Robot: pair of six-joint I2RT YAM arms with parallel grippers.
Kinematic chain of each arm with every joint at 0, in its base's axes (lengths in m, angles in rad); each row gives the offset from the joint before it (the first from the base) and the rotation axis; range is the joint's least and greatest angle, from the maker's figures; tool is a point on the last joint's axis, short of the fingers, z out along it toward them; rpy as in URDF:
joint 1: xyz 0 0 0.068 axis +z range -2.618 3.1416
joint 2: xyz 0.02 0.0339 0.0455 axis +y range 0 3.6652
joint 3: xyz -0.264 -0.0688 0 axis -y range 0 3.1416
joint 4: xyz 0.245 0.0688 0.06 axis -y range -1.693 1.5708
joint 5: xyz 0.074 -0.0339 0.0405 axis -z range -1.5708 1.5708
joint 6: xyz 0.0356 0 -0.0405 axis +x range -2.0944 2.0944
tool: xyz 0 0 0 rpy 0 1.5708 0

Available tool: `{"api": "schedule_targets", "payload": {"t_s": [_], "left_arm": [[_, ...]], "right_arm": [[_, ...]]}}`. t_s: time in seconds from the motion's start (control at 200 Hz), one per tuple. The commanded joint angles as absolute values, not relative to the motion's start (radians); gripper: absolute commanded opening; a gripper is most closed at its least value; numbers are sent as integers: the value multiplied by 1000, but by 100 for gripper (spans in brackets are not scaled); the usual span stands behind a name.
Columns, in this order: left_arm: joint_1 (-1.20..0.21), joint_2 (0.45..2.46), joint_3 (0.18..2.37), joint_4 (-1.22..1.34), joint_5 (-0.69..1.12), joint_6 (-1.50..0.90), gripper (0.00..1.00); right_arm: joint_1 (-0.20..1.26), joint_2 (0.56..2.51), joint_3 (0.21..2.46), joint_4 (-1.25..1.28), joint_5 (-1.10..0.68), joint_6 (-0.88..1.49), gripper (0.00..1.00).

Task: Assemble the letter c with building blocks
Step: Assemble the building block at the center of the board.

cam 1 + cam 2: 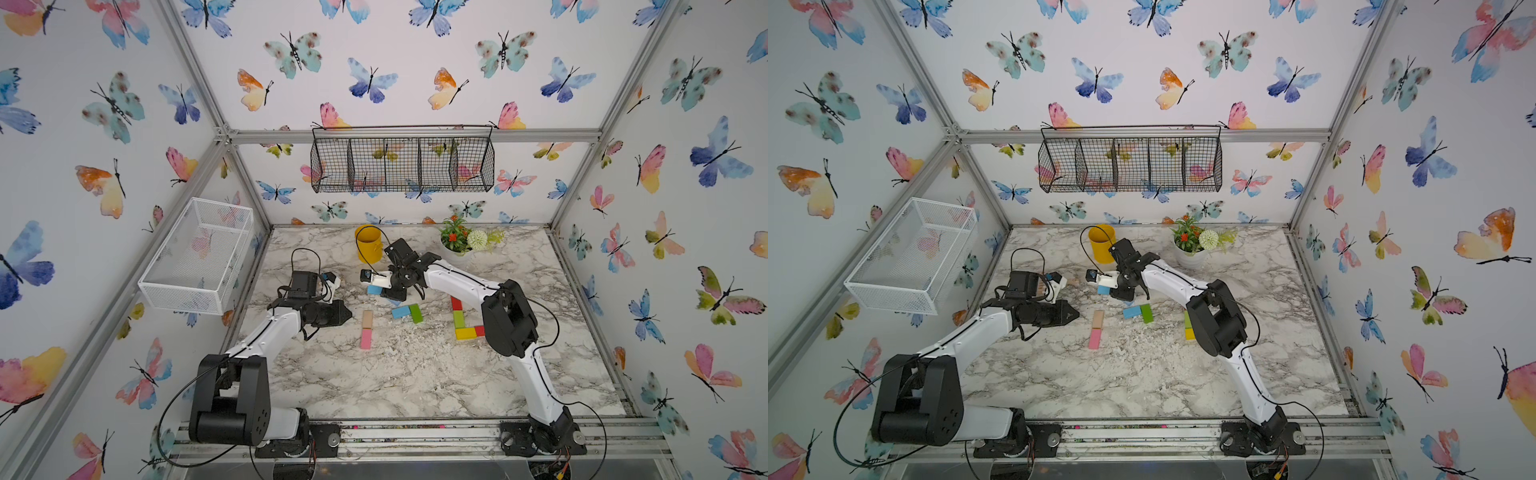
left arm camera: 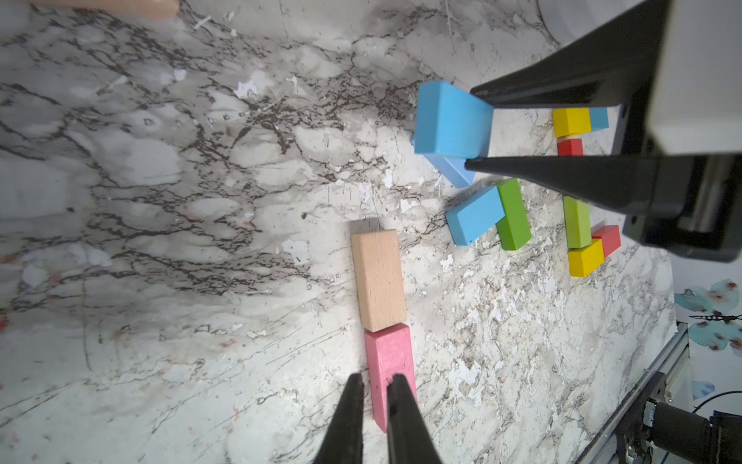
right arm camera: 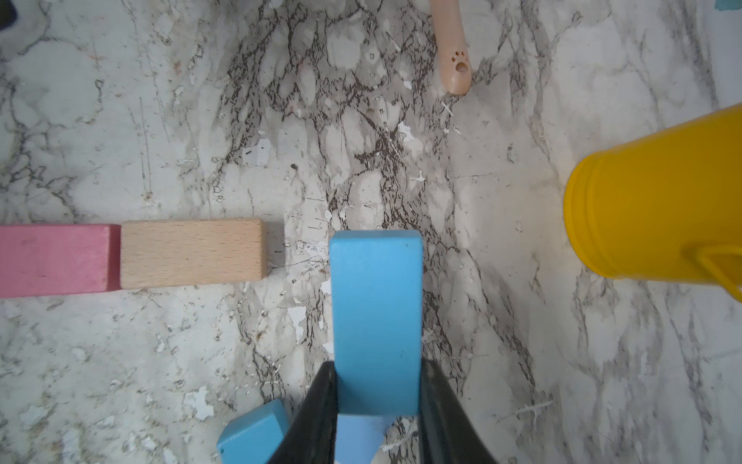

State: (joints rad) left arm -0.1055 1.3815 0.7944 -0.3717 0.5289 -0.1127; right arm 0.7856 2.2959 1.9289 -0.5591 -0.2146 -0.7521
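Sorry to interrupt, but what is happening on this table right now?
The right gripper holds a blue block between its fingers, near the yellow cup. The left gripper hangs slightly open and empty by the pink block, which lies end to end with a tan block on the table. More blocks lie loose nearby; one C is already finished at the right.

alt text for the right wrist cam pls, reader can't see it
The right gripper is shut on a blue rectangular wooden block above the white marble-patterned tabletop. Nearby a tan wooden block lies end to end with a pink wooden block. A yellow cylindrical cup and the tip of a tan plastic handle sit further off.
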Motion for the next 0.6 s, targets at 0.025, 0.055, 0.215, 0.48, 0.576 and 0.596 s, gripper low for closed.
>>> {"api": "schedule_targets", "payload": {"t_s": [0.025, 0.055, 0.215, 0.48, 0.576, 0.596], "left_arm": [[-102, 1362, 799, -390, 524, -105, 16], [-101, 1363, 800, -391, 525, -105, 16], [-102, 1365, 800, -388, 536, -104, 16], [-101, 1363, 800, -385, 550, -104, 16], [-101, 1360, 798, -385, 549, -103, 16], [-102, 1361, 798, -385, 549, -104, 16]], "right_arm": [[790, 2317, 1957, -604, -273, -730, 9], [790, 2319, 1958, -607, -279, -729, 9], [790, 2330, 1958, -623, -264, -726, 10], [792, 2369, 2000, -672, -253, -723, 11], [793, 2385, 2020, -689, -249, -721, 11], [795, 2389, 2027, -694, -245, -720, 11]]}}
